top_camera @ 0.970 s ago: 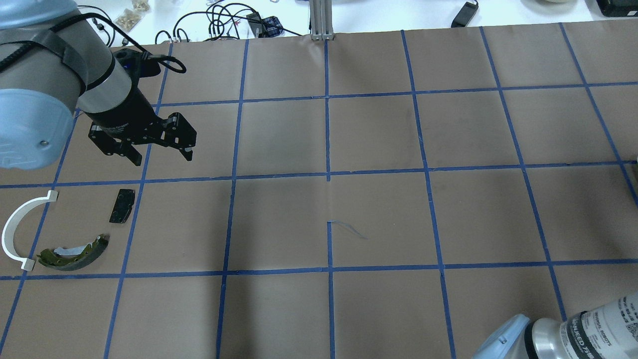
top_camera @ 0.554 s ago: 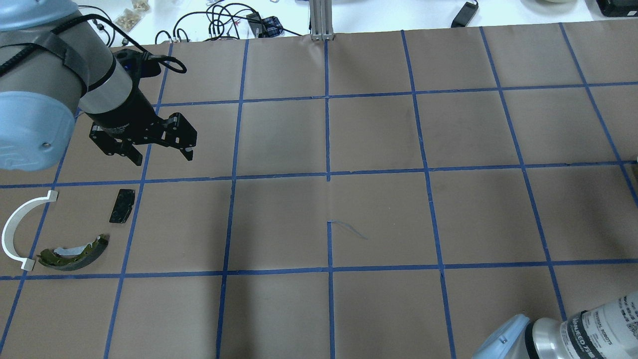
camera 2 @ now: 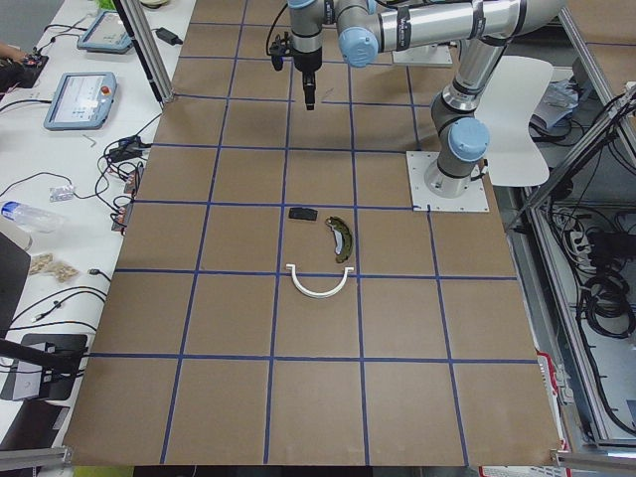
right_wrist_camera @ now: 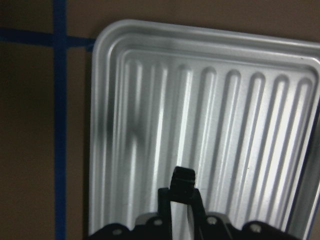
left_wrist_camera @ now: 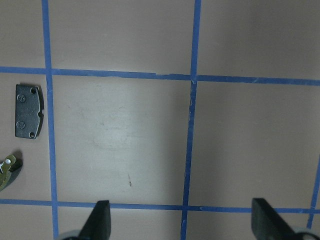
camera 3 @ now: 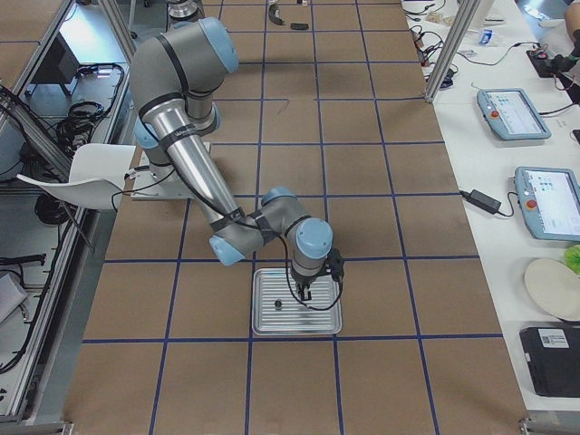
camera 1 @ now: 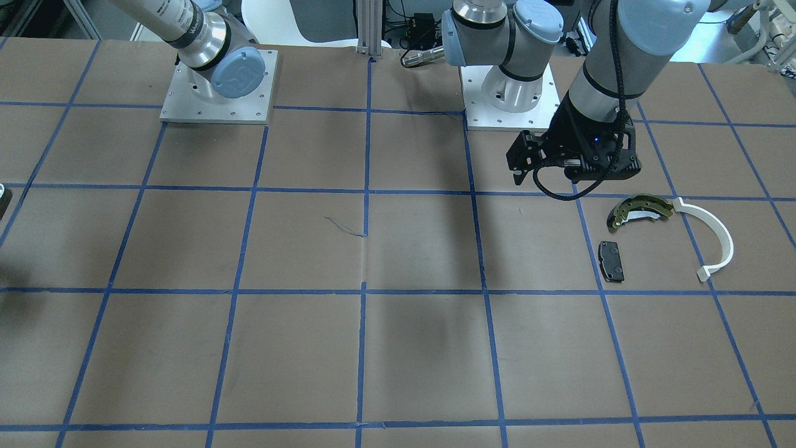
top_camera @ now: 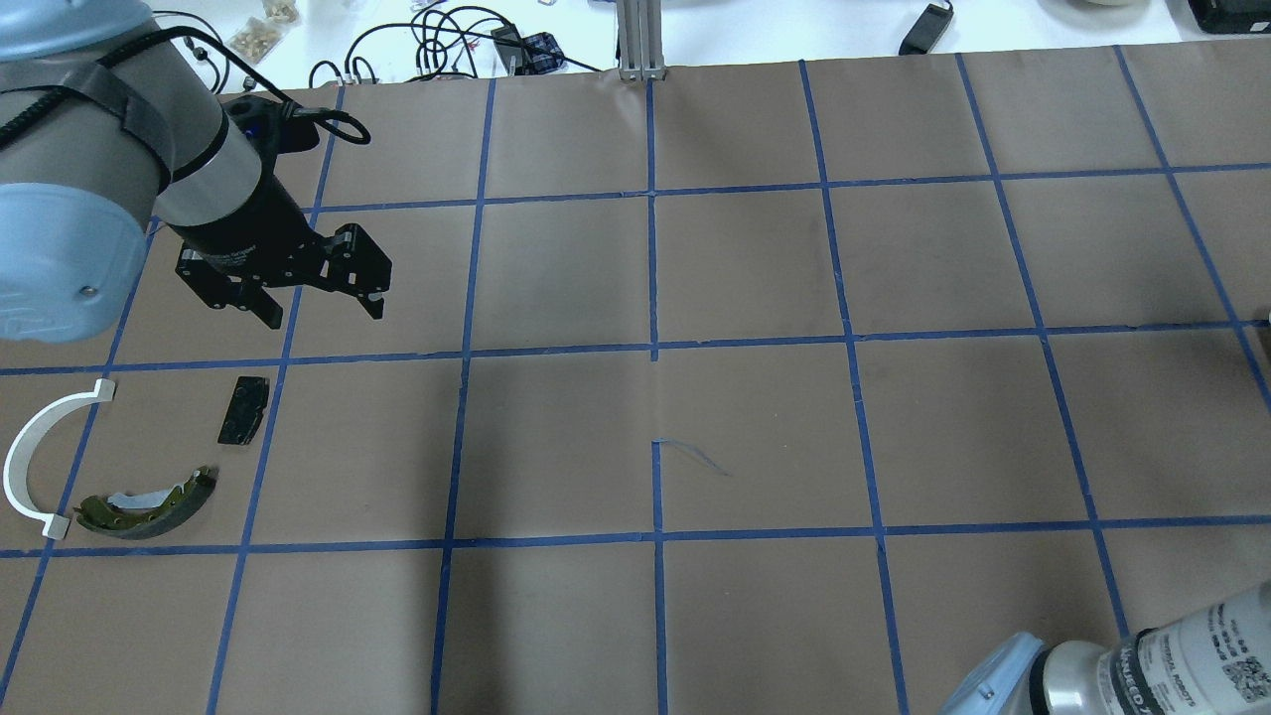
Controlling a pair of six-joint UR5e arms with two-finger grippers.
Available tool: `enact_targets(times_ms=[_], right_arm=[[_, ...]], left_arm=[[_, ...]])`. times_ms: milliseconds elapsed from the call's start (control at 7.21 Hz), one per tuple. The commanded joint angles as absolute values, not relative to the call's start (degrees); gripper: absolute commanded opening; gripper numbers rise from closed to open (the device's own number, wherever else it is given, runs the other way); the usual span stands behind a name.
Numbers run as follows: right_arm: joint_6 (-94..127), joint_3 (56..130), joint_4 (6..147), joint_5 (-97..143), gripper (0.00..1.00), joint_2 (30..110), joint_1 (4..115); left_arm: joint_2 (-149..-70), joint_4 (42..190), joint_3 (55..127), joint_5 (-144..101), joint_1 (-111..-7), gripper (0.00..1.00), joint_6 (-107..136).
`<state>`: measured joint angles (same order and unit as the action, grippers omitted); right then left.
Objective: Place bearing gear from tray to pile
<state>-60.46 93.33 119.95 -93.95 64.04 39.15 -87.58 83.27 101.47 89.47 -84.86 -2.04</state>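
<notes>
The pile lies at the table's left: an olive-gold brake shoe (top_camera: 149, 501), a white plastic arc (top_camera: 25, 457) and a black rectangular pad (top_camera: 243, 409). My left gripper (top_camera: 323, 316) hangs open and empty above the table, just beyond the pad, which also shows in the left wrist view (left_wrist_camera: 29, 111). My right gripper (camera 3: 304, 294) points down over the ribbed metal tray (camera 3: 299, 330). In the right wrist view its fingers (right_wrist_camera: 183, 182) stand together over the tray (right_wrist_camera: 150, 60). A small dark piece (camera 3: 277, 304), perhaps the bearing gear, lies on the tray beside the gripper.
Brown paper with a blue tape grid covers the table (top_camera: 655, 397). Cables and small items lie beyond the far edge (top_camera: 447, 45). The arm bases stand on plates at the robot's side (camera 1: 217, 87). Operator tablets lie on a side bench (camera 3: 512, 113).
The right arm's forearm at the lower right of the overhead view has shifted a little down and to the left. The left gripper and the pile have stayed put.
</notes>
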Motion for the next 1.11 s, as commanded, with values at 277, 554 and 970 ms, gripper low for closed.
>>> enact_targets(times_ms=[277, 554, 970], right_arm=[[-27.42, 93.43, 112.24, -87.55, 0.0, 72.51, 79.79], [0.04, 93.43, 113.03, -86.49, 0.0, 71.72, 98.35], [26.32, 94.04, 120.56, -81.74, 0.0, 67.08, 111.59]], left_arm=[[-87.19, 81.91, 101.6, 89.47, -84.64, 1.0, -2.11], [-87.27, 81.39, 101.86, 89.47, -84.55, 1.0, -2.11], [-87.8, 81.12, 101.78, 95.01, -84.64, 1.0, -2.29]])
